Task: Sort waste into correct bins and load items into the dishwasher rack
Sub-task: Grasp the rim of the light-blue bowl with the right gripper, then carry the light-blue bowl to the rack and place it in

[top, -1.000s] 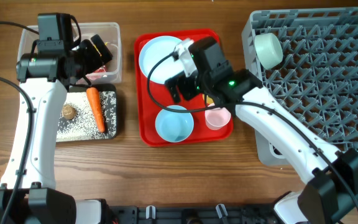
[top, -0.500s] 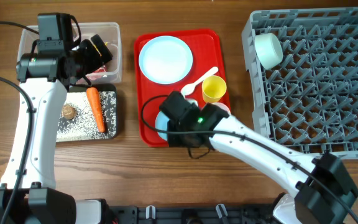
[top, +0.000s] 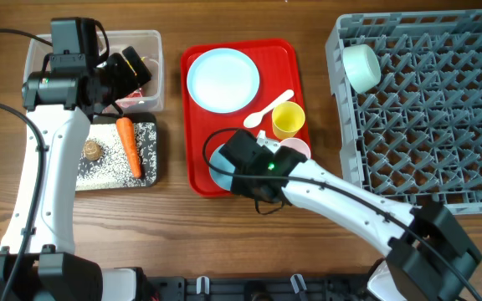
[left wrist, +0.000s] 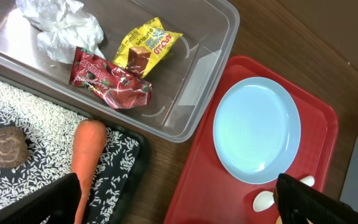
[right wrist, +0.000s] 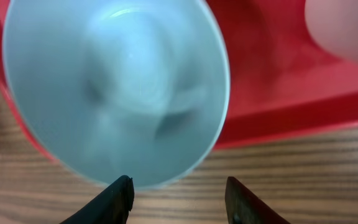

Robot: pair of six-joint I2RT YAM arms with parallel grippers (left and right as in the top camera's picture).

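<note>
My right gripper point(right wrist: 179, 200) hovers low over a light blue bowl point(right wrist: 114, 87) at the front of the red tray point(right wrist: 272, 99). Its fingers stand partly apart with only wood between them, and the bowl's rim lies at the left fingertip point(right wrist: 120, 194). My left gripper point(left wrist: 185, 208) is wide open and empty above the clear tub point(left wrist: 225, 37), which holds a tissue point(left wrist: 61, 28), a yellow wrapper point(left wrist: 148, 46) and a red wrapper point(left wrist: 110, 81). The carrot point(top: 128, 146), brown lump point(top: 92, 150) and rice lie in the black tray point(top: 151, 130). A second bowl point(top: 361, 67) rests in the dishwasher rack point(top: 442, 109).
On the red tray point(top: 195, 125) are the light blue plate point(top: 223, 79), white spoon point(top: 273, 107), yellow cup point(top: 288, 119) and pink cup point(top: 298, 149). The rack fills the right side. Bare wood lies in front of the trays.
My right arm has swung from the middle of the red tray down to the front bowl, and its jaws have narrowed. The left arm has not moved.
</note>
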